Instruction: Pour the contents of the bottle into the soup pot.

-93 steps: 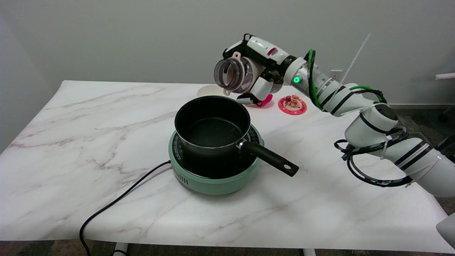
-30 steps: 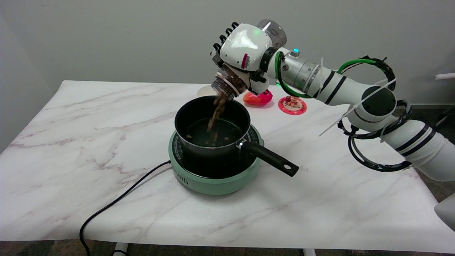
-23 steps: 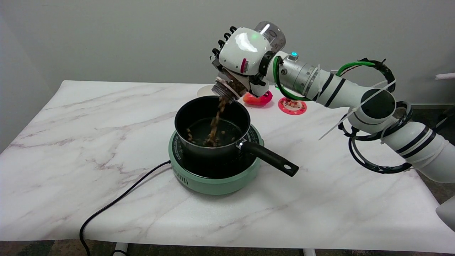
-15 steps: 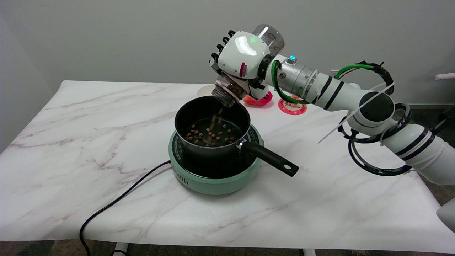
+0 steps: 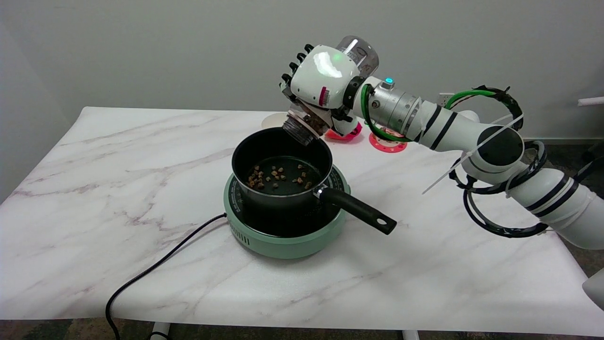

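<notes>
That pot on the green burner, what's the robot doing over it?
The robot's right hand holds a clear bottle tipped mouth-down over the black soup pot. Brown pieces lie scattered on the pot's bottom, and a few seem to remain near the bottle's mouth. The pot sits on a green hotplate on the marble table.

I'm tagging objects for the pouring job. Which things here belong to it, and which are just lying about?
Job: bottle, soup pot, brown bits, right robot hand.
Lying about: green hotplate, its cord, pink coaster, red thing.
</notes>
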`<state>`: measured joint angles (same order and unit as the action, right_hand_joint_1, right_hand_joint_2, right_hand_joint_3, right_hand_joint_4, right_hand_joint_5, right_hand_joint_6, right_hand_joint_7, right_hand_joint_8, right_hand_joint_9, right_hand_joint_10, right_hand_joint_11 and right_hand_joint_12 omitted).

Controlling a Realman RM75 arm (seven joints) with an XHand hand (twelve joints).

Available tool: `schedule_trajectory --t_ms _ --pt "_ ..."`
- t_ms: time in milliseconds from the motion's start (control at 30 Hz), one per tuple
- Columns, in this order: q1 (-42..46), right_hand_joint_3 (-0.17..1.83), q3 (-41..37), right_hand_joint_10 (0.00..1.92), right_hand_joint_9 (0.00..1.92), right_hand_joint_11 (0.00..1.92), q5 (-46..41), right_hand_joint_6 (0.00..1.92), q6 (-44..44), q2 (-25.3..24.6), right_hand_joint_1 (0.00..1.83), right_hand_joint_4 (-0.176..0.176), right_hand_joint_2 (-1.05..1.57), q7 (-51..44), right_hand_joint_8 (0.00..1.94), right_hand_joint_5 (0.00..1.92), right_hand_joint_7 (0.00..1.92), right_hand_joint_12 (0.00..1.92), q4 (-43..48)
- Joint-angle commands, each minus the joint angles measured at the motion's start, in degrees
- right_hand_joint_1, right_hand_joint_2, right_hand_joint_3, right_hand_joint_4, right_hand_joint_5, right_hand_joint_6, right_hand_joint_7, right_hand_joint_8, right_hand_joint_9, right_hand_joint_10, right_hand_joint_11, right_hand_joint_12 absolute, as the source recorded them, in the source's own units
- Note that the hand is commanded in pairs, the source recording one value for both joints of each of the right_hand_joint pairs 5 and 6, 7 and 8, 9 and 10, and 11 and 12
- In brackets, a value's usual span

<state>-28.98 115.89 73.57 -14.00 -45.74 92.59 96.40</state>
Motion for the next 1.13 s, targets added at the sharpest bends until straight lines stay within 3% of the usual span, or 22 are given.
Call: schedule_trajectory --t_ms 33,600,1133 --pt "0.40 1.24 -0.40 1.33 1.33 1.13 0.47 1.68 0.03 1.18 1.60 0.000 0.31 -0.21 1.56 1.68 1.56 1.13 0.26" --pt "-1.19 1.25 -0.14 1.34 1.34 1.14 0.38 1.69 -1.78 2.14 1.60 0.000 0.31 -0.06 1.57 1.69 1.57 1.14 0.03" --pt "4.79 1.26 -3.89 1.34 1.34 1.14 -29.93 1.67 9.44 1.82 1.62 0.000 0.28 2.48 1.57 1.67 1.57 1.14 1.96"
